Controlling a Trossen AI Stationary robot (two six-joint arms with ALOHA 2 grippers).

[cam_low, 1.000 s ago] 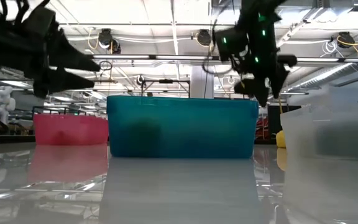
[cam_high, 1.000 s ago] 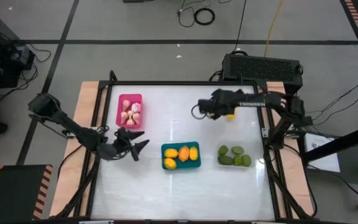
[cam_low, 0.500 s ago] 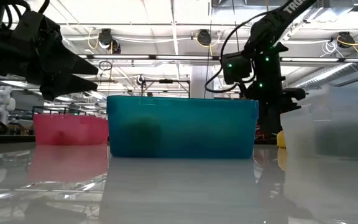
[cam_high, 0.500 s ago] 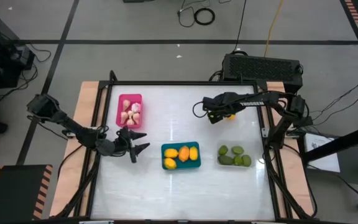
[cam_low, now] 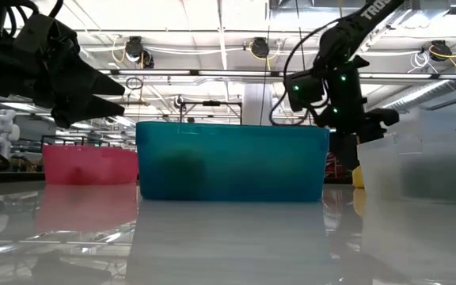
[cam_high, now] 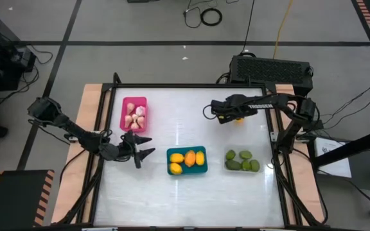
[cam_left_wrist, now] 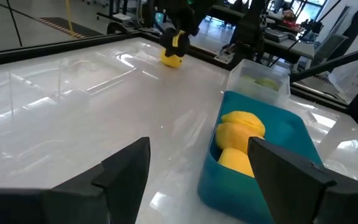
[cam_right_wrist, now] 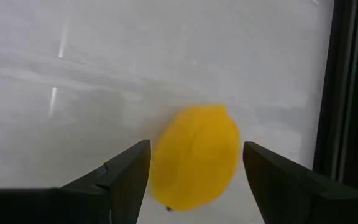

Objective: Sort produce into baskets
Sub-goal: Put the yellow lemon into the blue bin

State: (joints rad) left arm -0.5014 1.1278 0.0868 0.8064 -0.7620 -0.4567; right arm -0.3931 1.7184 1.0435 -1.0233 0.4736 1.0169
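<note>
A loose yellow-orange oval fruit [cam_right_wrist: 197, 158] lies on the white table near its far right, also seen in the high view [cam_high: 239, 119]. My right gripper [cam_high: 235, 115] is low over it, open, one finger on each side of the fruit with a gap showing. My left gripper [cam_high: 144, 153] hangs open and empty above the table between the pink basket [cam_high: 134, 114] of beige bulbs and the teal basket [cam_high: 187, 160] of yellow fruits. The nearly clear basket [cam_high: 242, 160] holds round green fruits.
The three baskets stand on the table: pink at far left, teal in the middle near side, clear to its right. A black frame rail [cam_right_wrist: 347, 93] runs close beside the loose fruit at the table's right edge. A dark box [cam_high: 272, 69] sits beyond the far edge.
My right gripper has moved toward the table's right edge and down, coming to stand low around the loose yellow fruit. The fruit has stayed where it was.
</note>
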